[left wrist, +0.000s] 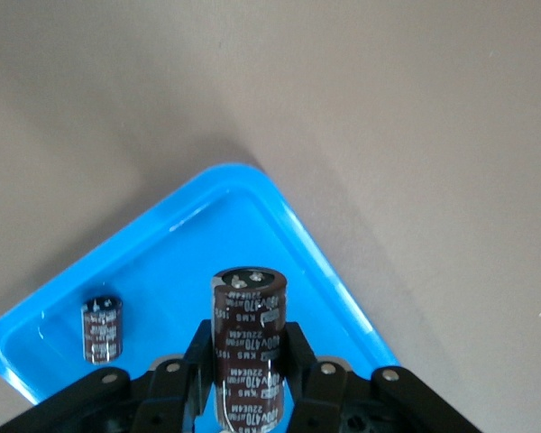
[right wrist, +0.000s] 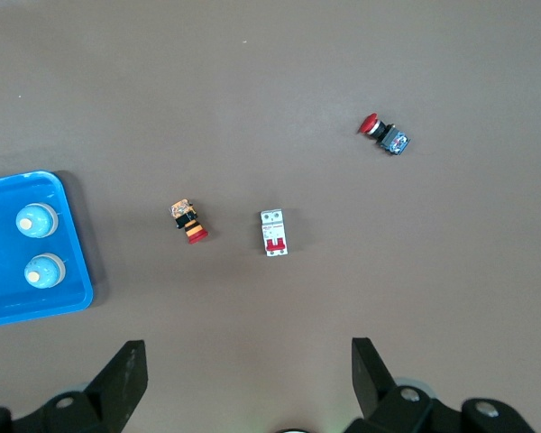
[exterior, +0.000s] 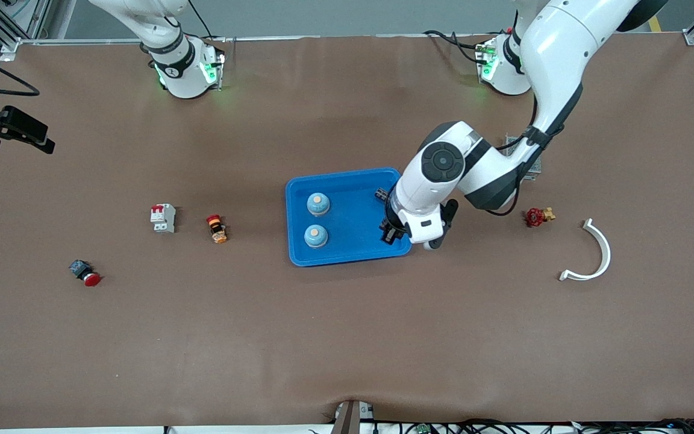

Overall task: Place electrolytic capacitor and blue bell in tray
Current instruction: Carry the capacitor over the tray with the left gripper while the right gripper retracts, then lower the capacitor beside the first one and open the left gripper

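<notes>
On the dark brown cylindrical electrolytic capacitor (left wrist: pixel 246 347) you can read pale sleeve print including "470"; the rest is too fine to make out. The table (exterior: pixel 347 337) wears a matte brown cover, with aluminium framing at its corners. The shallow bright-blue plastic tray (exterior: pixel 347 253) with rounded corners is your landmark. The left gripper (exterior: pixel 393 232) hangs over the tray's edge toward the left arm's end, fingers (left wrist: pixel 293 356) clamped on that capacitor. A second, smaller dark capacitor (left wrist: pixel 101 329) lies on its side in the tray, along with two pale-blue domed bells (exterior: pixel 318 204) with tan tops. The right gripper (right wrist: pixel 243 374) waits high over the table toward the right arm's end from the tray, jaws wide apart, its camera showing a white circuit breaker with red levers (right wrist: pixel 273 233).
</notes>
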Controlling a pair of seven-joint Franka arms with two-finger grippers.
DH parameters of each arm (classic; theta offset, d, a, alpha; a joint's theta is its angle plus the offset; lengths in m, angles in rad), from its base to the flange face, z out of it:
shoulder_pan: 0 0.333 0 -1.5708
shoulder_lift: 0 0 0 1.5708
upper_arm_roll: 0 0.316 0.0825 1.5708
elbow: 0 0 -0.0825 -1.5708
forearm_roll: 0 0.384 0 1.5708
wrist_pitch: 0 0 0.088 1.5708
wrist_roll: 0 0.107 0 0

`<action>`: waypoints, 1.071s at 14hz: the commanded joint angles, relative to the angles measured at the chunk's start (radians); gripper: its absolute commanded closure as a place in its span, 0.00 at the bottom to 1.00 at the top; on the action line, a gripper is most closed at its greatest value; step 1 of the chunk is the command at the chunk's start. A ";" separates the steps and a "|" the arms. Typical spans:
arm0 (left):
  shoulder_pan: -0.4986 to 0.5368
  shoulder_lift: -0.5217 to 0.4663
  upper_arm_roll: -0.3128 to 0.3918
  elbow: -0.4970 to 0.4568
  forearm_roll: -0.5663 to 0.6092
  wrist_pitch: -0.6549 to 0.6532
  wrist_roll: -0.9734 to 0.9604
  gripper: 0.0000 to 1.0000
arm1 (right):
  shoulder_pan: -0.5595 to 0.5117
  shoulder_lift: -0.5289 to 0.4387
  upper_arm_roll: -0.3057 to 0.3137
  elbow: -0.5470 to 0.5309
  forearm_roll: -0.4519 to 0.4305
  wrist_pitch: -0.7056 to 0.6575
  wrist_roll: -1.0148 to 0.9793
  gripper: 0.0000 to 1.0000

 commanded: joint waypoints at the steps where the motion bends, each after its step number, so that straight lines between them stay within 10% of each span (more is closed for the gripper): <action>1: -0.034 0.028 0.009 0.041 -0.010 -0.019 -0.028 1.00 | 0.141 -0.025 -0.166 -0.029 0.019 0.029 -0.001 0.00; 15: -0.090 0.122 0.048 -0.002 0.023 -0.065 -0.145 1.00 | 0.142 -0.021 -0.131 -0.030 0.005 0.053 -0.001 0.00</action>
